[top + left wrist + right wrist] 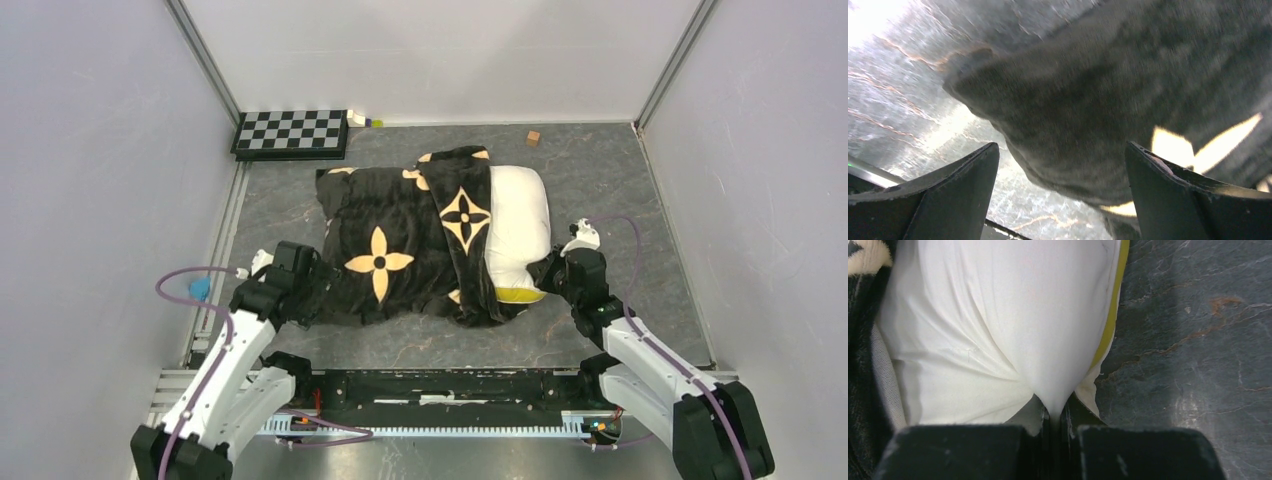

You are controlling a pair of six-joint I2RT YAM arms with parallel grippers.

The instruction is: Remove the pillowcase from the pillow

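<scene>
I find the pillow [520, 215] lying mid-counter [620, 180], bare only at 3 o'clock. The pillowcase [385, 250] covers the rest. Right jaws clamp the pillow's 4 o'clock corner. Left jaws stand wide at the pillowcase's 8 o'clock edge. I judge most stripping remains.

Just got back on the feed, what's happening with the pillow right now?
The right gripper is shut on a pinch of the pillow at its bare white end. The pillowcase covers the rest, rucked into a fold by its opening. The left gripper is open at the pillowcase's near left corner, with fabric between its jaws but not clamped. The cover is not off yet.
</scene>
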